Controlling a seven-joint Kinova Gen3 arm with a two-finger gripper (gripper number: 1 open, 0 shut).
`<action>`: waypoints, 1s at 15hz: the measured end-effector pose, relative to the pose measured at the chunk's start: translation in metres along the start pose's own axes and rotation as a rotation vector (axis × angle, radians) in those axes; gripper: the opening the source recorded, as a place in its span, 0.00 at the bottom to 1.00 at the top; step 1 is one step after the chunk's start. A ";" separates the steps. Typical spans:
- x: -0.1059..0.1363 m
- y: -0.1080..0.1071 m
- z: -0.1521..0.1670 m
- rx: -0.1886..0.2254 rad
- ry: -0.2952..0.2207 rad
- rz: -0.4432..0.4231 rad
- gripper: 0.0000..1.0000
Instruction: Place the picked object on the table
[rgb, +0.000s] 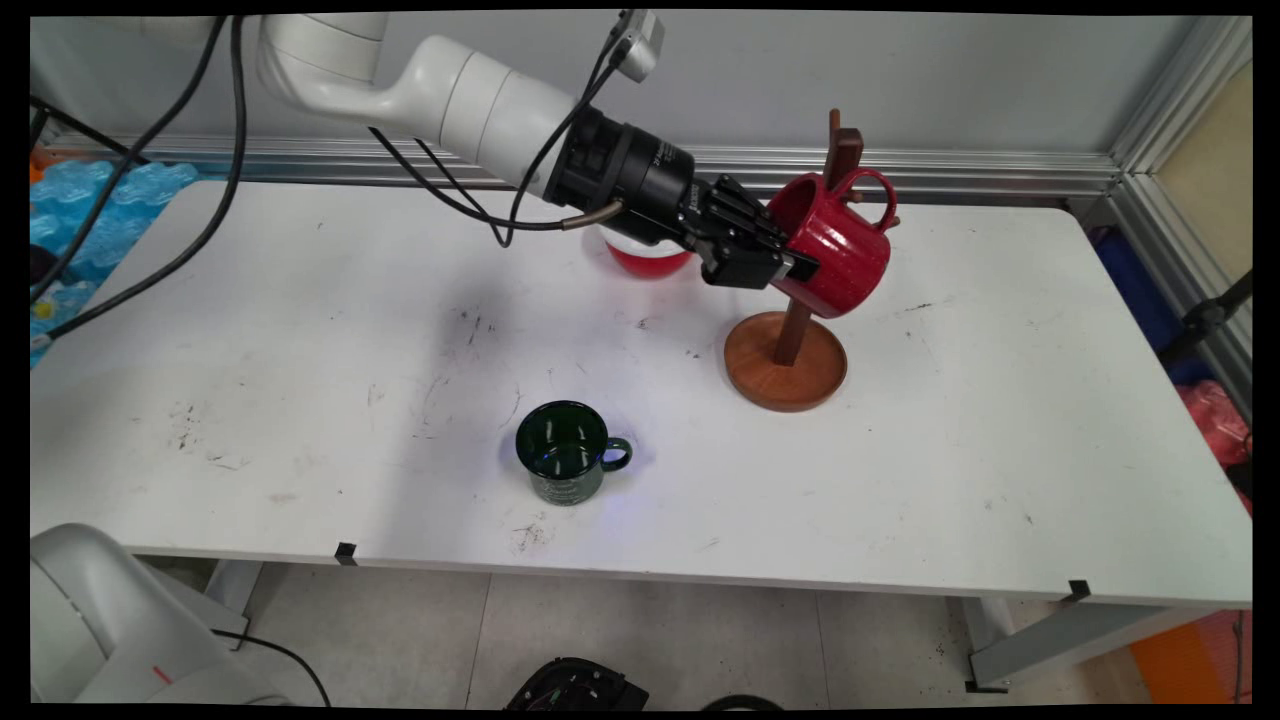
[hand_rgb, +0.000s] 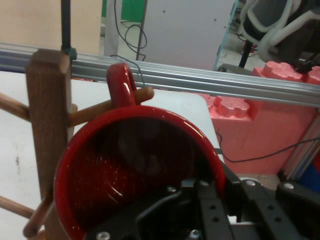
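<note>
- The gripper pinches the rim of a red mug, one finger inside the mouth and one outside the wall
- The red mug is tipped on its side in the air, mouth toward the arm, its handle looped over a peg of the wooden mug tree
- The mug tree's round base sits on the white table, right of centre
- A red bowl-like object shows partly behind the wrist
- A dark green mug stands upright near the table's front edge, well apart from the tree
</note>
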 end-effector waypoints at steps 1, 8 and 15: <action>0.001 0.001 0.000 -0.003 0.001 -0.002 0.00; 0.006 0.012 -0.003 -0.026 0.006 -0.020 0.00; 0.008 0.023 -0.013 -0.062 -0.003 -0.043 0.00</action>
